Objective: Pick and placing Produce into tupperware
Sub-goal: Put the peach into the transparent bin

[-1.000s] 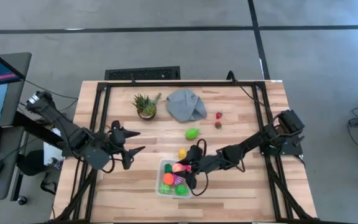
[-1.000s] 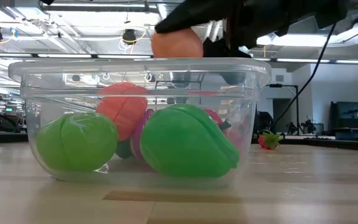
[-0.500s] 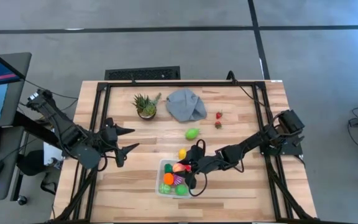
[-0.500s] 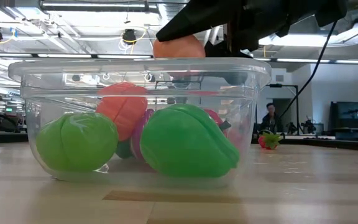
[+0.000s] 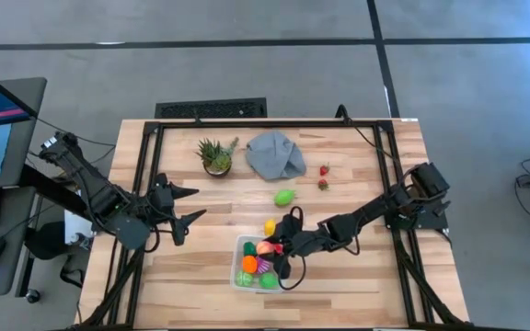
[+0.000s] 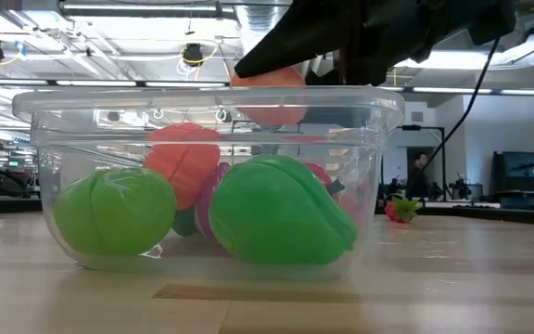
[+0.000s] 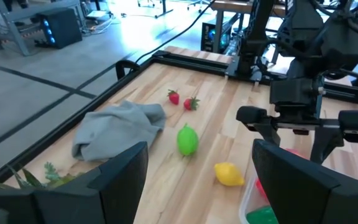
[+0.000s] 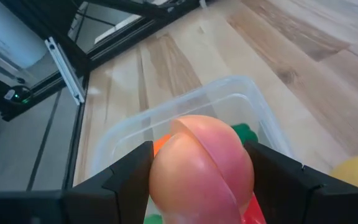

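Note:
The clear tupperware (image 5: 240, 243) stands near the table's near edge and holds several toy pieces, green, orange and pink (image 6: 276, 209). My right gripper (image 5: 275, 248) is over it, shut on a pink-orange peach-like fruit (image 6: 269, 93) that sits at the level of the rim (image 6: 202, 93). A green fruit (image 5: 285, 197), a yellow lemon (image 5: 270, 226) and two strawberries (image 5: 323, 177) lie on the wood. My left gripper (image 5: 198, 203) hangs open over the table's left part, touching nothing. My right gripper pinches the peach-like fruit by its two opposite sides (image 8: 166, 174), one finger (image 8: 126, 180) on each flank. The fingers slant down from the table's right side. The fruit is lifted clear, half sunk below the tupperware's rim (image 8: 185, 102), above the pieces inside.
A spiky potted plant (image 5: 216, 155) and a crumpled grey cloth (image 5: 276, 154) sit near the far edge. Black frame rails (image 5: 145, 184) run along the table's sides. Bare wood lies between my left gripper and the tupperware. A person (image 6: 422, 172) stands far back in the room.
My right gripper has gone down with the peach-like fruit, from above the tupperware's rim to partly below it. My left gripper has drawn back a little toward the table's left edge, still open.

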Robot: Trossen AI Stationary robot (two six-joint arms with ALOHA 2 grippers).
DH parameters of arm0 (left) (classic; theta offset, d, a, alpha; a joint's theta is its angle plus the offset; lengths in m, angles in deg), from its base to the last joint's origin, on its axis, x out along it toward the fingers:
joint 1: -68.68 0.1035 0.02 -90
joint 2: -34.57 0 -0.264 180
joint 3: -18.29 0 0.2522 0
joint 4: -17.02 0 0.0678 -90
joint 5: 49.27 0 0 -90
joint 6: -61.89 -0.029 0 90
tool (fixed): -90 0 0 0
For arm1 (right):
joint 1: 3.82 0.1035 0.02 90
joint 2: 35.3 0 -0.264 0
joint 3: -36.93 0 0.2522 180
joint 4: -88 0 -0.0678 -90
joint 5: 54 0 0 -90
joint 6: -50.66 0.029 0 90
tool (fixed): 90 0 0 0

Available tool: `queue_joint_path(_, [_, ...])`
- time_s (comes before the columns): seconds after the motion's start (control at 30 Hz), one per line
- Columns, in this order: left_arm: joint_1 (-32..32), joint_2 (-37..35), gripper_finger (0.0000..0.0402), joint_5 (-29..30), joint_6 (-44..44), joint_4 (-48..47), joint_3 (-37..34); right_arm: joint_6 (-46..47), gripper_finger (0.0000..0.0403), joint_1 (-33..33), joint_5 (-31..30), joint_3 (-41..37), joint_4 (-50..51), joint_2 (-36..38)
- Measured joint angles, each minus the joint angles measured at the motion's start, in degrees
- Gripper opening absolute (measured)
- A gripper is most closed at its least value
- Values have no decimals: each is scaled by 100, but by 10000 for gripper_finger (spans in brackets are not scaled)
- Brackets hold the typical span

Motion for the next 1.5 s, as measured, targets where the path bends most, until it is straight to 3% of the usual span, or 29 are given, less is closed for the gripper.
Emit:
queue_joint_path(0.5, [0, 2, 279, 35, 112, 4, 0, -588, 260, 7, 3, 205, 186, 0])
queue_joint_path(1.5, [2, 2, 279, 55, 157, -140, -2, -697, 260, 50, 126, 385, 480, 2])
